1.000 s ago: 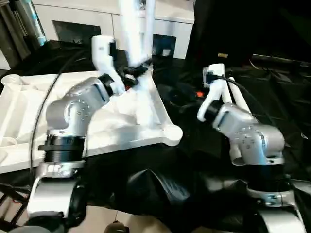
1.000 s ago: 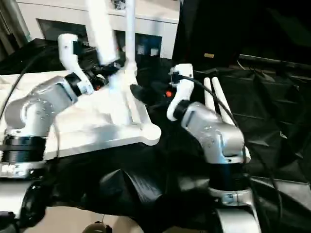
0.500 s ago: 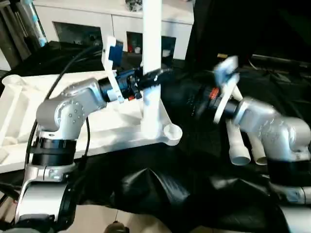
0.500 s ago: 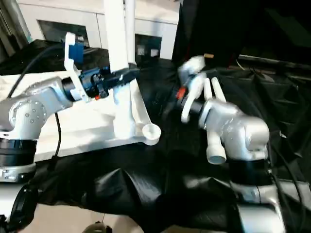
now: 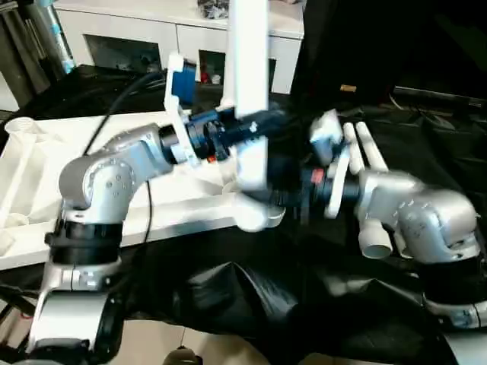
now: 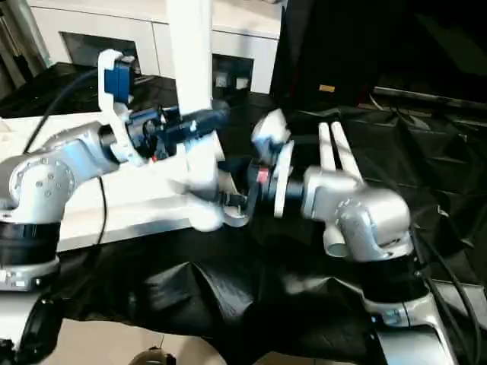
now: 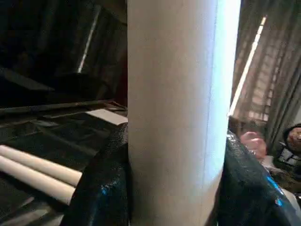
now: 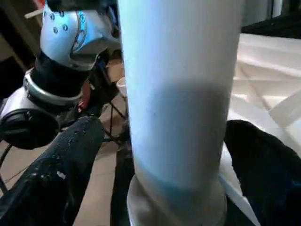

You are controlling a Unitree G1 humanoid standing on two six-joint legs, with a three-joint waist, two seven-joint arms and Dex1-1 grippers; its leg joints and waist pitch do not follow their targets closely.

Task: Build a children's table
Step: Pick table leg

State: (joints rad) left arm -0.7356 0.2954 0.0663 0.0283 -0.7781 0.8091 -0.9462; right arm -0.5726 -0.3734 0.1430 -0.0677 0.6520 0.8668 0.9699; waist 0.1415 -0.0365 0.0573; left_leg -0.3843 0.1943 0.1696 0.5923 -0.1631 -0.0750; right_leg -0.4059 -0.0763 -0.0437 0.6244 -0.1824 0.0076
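Observation:
The children's table top (image 5: 46,163) lies ribbed side up on the black-draped table. A long white leg (image 5: 249,84) stands upright at the top's near right corner socket (image 5: 257,217). My left gripper (image 5: 257,124) is shut on the leg at mid height; in the left wrist view both fingers (image 7: 101,188) press its sides. My right gripper (image 5: 285,186) reaches in from the right, low by the socket, and is open. Its fingers (image 8: 61,174) stand either side of the leg (image 8: 178,94) without pinching it. Two more legs (image 5: 365,156) lie on the cloth behind my right forearm.
A white cabinet with glass doors (image 5: 114,42) stands behind the table. Black cloth (image 5: 251,296) bunches in folds at the table's front edge. A dark cable (image 5: 129,84) runs over my left arm. The far right of the table is bare black cloth (image 5: 441,144).
My left gripper has carried the upright leg rightward and nearer, to the near right corner socket. My right arm has swung in leftward, and its open fingers now flank the leg's lower end.

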